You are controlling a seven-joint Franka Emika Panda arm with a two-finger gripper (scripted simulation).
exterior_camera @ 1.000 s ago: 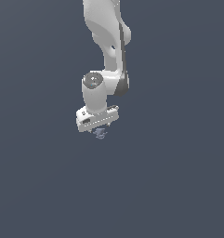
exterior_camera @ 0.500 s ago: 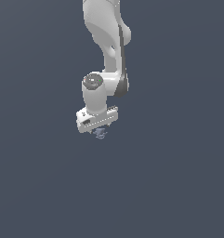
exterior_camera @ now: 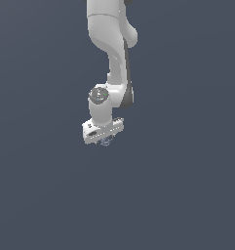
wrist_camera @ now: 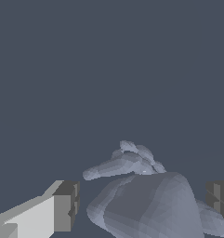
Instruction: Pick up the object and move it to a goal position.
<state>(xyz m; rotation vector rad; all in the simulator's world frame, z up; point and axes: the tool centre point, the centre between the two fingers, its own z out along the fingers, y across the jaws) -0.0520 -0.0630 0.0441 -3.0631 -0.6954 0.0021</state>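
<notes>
The white Panda arm (exterior_camera: 111, 44) comes down from the upper edge of the exterior view and ends in a white gripper (exterior_camera: 106, 141) whose broad hand block is tilted, with the end toward the exterior view's right sitting a little higher than the other. Directly under that block, pressed close against its underside, a small bluish-grey lump shows: the object (exterior_camera: 107, 141), much smaller than the gripper body and mostly hidden by it in this view. Everything around the arm is an even dark slate-grey ground (exterior_camera: 187, 195) with no visible edge or marking. In the wrist view the object (wrist_camera: 146, 204) fills the space between the two fingers as a faceted, irregular mass with a rounded bulk nearest the camera and a narrower knobbly part with a pointed spur reaching away from it. One finger (wrist_camera: 64, 207) appears as a pale bar with a dark grey pad, and a narrow gap of background shows between that pad and the object. The other finger (wrist_camera: 219, 197) is only partly in frame, and the object's edge overlaps its pad. The jaws stand apart with the object between them; whether they are actually clamped on it cannot be told from either view.
</notes>
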